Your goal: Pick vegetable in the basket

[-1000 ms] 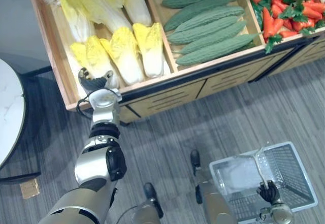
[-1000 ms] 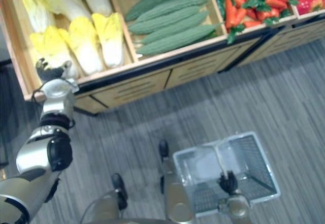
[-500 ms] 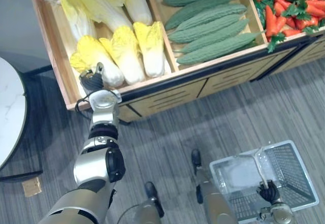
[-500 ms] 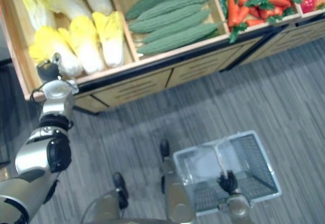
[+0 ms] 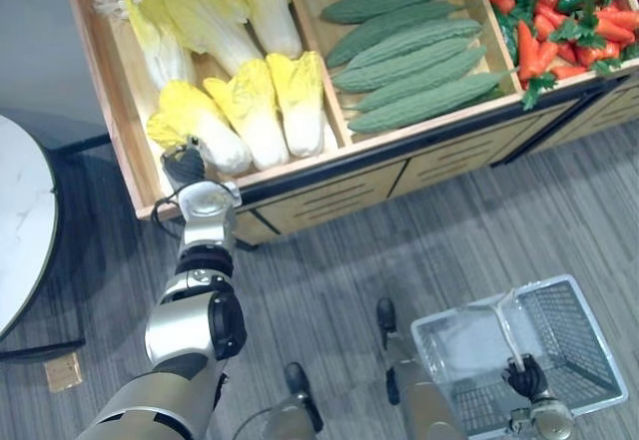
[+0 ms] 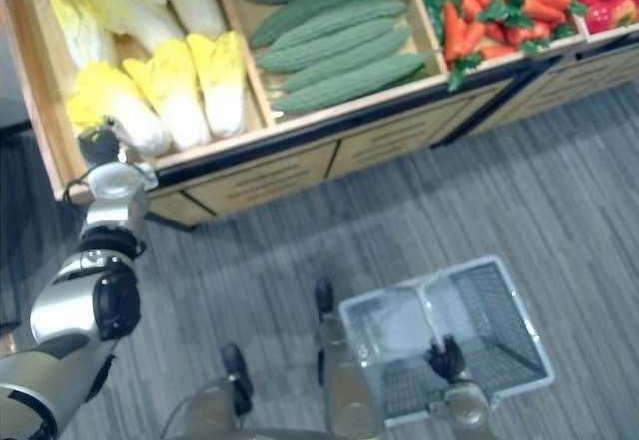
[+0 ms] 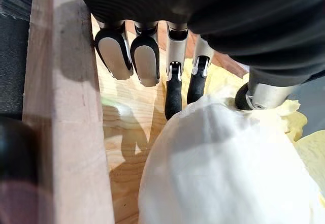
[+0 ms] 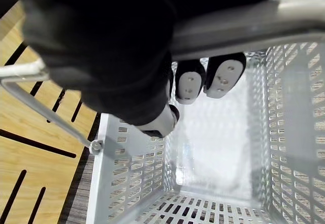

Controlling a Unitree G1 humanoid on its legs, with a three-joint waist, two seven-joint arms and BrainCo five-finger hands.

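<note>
Left hand (image 5: 185, 166) sits at the near-left corner of the wooden crate (image 5: 108, 111), reaching in over the near rim. It's partly closed on the pale part of the leftmost cabbage (image 5: 196, 129). Two fingers (image 7: 173, 89) stretch down w/ dark tips touching the white surface, and the other two are curled shorter, hanging just above the crate floor. The thumb (image 7: 261, 96) touches the same side, so the veg isn't pinched btwn thumb & fingers. The cabbage lies in the crate w/ its yellow leafy end toward the far left; can't tell if it's off the boards.

Just right of it, two more cabbages (image 5: 270, 106) lie side by side, w/ others further back. The next compartment right holds green bitter gourds (image 5: 419, 56) in a row. Right again are carrots (image 5: 539, 46) & green peppers.

At near right, over the grey floor & well apart from the crate, the white mesh basket (image 5: 584, 345) hangs from the right hand (image 5: 526, 375). Its fingers are wrapped fully round the handle (image 8: 244, 26).
</note>
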